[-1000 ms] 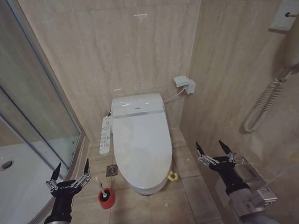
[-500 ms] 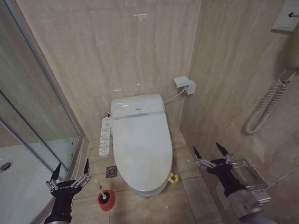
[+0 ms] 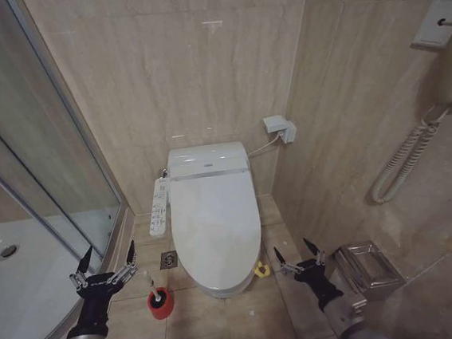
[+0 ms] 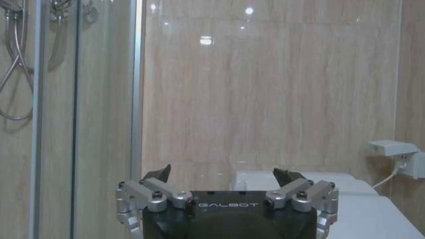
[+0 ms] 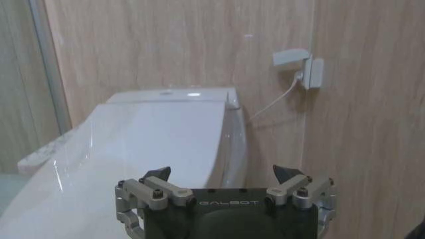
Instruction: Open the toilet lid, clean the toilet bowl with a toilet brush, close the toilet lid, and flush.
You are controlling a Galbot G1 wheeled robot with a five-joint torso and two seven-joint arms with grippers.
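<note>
The white toilet lid (image 3: 214,215) lies shut over the toilet bowl, hiding the bowl's inside; its yellow loop tag (image 3: 260,269) sticks out at the front right. The lid (image 5: 146,144) spreads out just ahead in the right wrist view. The toilet brush (image 3: 152,286) stands in its red cup (image 3: 161,301) on the floor left of the toilet. My right gripper (image 3: 293,251) hangs open, low, just right of the tag. My left gripper (image 3: 106,257) is open too, left of the brush cup and empty. Each wrist view shows its own gripper, the left (image 4: 223,175) and the right (image 5: 222,174), with spread fingers.
A glass shower enclosure (image 3: 40,155) with a white tray (image 3: 20,277) closes off the left. The button panel arm (image 3: 159,205) runs along the toilet's left side, with a floor drain (image 3: 169,258) below it. A wall socket (image 3: 279,127), metal paper holder (image 3: 368,268) and coiled cord (image 3: 405,160) line the right.
My right gripper has dropped and moved left, from beside the paper holder toward the toilet's front right corner. The left gripper stays put. The camera shifted slightly.
</note>
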